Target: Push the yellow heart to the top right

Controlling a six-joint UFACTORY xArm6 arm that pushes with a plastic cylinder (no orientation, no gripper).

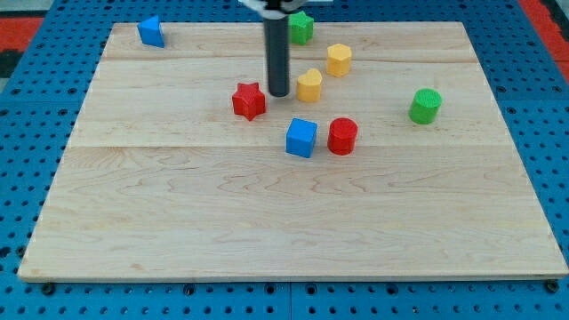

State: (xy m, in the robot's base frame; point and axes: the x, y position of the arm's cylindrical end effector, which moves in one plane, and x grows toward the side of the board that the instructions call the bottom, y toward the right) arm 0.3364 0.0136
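The yellow heart lies on the wooden board a little above its middle. My tip stands just left of the heart, close to it, with the red star just to the tip's left. The rod rises from the tip to the view's top edge. A second yellow block, a hexagon, lies up and to the right of the heart.
A blue cube and a red cylinder sit below the heart. A green cylinder is at the right. A green block is at the top behind the rod. A blue block is at the top left.
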